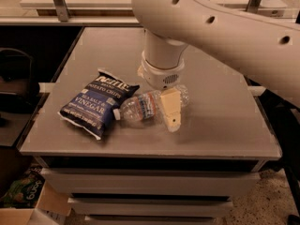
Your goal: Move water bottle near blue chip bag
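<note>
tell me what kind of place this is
Probably an office or lab: grey cabinet top, drawers below, cardboard box on the floor. The gripper is at the water bottle beside the blue chip bag.

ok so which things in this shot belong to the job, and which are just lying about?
Job:
- water bottle, on its side, cap toward the bag
- blue chip bag, flat on the table
- end effector, down at the bottle's middle

Lying about:
- table, only carries both
- cardboard box, on the floor lower left
- green packet in that box
</note>
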Robot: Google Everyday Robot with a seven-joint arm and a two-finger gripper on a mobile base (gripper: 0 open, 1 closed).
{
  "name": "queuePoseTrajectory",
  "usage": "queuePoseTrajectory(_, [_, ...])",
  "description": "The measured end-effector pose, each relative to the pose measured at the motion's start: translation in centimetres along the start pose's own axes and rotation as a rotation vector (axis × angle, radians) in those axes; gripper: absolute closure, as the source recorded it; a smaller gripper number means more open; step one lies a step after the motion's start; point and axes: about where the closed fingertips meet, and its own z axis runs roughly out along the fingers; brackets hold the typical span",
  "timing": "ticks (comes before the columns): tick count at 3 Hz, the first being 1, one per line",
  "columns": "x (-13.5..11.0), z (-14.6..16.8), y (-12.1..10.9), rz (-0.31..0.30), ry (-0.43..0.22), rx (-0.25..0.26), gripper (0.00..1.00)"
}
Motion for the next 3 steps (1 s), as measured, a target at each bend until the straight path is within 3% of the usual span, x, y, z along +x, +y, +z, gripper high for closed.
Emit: queuePoseTrajectory(3, [1.3, -3.8, -0.7, 0.015, 0.011, 0.048, 0.00])
